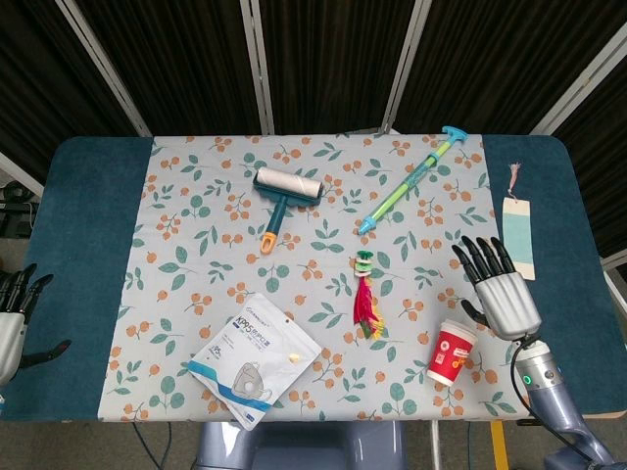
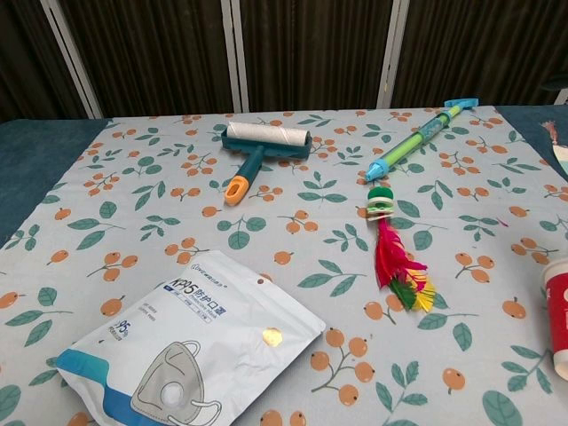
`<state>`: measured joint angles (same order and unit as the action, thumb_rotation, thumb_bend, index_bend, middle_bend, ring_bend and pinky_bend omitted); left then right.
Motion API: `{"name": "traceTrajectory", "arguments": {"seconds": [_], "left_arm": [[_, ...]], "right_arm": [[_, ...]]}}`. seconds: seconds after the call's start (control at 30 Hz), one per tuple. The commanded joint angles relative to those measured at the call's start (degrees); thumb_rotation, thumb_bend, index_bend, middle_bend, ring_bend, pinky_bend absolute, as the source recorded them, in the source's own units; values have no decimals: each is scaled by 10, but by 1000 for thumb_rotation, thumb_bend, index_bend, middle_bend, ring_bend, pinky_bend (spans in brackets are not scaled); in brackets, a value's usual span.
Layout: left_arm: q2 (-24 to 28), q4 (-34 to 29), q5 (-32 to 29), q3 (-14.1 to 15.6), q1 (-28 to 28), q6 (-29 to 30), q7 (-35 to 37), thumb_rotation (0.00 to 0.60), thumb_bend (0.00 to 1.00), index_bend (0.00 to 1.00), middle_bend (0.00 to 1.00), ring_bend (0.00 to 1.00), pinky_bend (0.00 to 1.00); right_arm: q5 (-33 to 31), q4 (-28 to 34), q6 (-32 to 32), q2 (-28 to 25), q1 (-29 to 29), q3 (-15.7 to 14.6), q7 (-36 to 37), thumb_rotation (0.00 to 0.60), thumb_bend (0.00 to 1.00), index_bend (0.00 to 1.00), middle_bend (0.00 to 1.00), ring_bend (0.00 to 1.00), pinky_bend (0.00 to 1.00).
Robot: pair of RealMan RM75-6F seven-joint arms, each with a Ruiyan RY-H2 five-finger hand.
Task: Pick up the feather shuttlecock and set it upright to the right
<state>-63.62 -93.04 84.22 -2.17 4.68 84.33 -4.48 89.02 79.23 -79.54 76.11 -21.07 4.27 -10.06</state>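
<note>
One feather shuttlecock (image 1: 366,298) lies flat on the patterned tablecloth (image 1: 196,176), a little right of the middle of the table (image 1: 88,235), its green-and-white base pointing toward the far edge and its red and yellow feathers fanned toward the near edge; in the chest view the same shuttlecock (image 2: 393,251) shows no hand touching it. Just to its right, near the table's near right corner, a red paper cup (image 1: 452,353) lies on its side. The right hand (image 1: 498,283) hovers just beyond the cup, fingers spread apart and pointing toward the far edge, grasping nothing; whether its thumb touches the cup rim cannot be told. Beyond the shuttlecock, toward the far right corner, a green-and-blue water squirter (image 1: 411,179) lies diagonally. A lint roller (image 1: 284,201) with a teal handle and orange tip lies near the far middle of the cloth. A packaged face mask (image 1: 255,357) rests at the near edge, left of the shuttlecock. On the bare blue strip along the right edge lies a pale bookmark (image 1: 519,235) with a tassel. The left hand (image 1: 18,313) sits at the left edge of the table, fingers parted, empty.
</note>
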Motion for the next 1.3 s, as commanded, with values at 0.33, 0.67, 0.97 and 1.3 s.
{"name": "traceTrajectory", "arguments": {"seconds": [0.33, 0.67, 0.97, 1.3], "left_arm": [[-1, 1, 0, 0, 0, 1, -1, 551, 149, 117, 0, 0, 0], [-1, 1, -3, -2, 1, -2, -2, 554, 149, 117, 0, 0, 0], [-2, 0, -3, -1, 0, 1, -6, 555, 150, 117, 0, 0, 0], [-1, 0, -2, -1, 1, -1, -3, 554, 149, 117, 0, 0, 0]], "right_arm": [[17, -1, 5, -4, -5, -5, 8, 600, 158, 62, 0, 0, 0], [109, -48, 18, -8, -46, -33, 48, 600, 158, 200, 32, 0, 0], [183, -116, 38, 44, -99, -55, 64, 600, 158, 303, 102, 0, 0], [189, -151, 56, 99, -119, -63, 61, 600, 159, 367, 137, 0, 0]]}}
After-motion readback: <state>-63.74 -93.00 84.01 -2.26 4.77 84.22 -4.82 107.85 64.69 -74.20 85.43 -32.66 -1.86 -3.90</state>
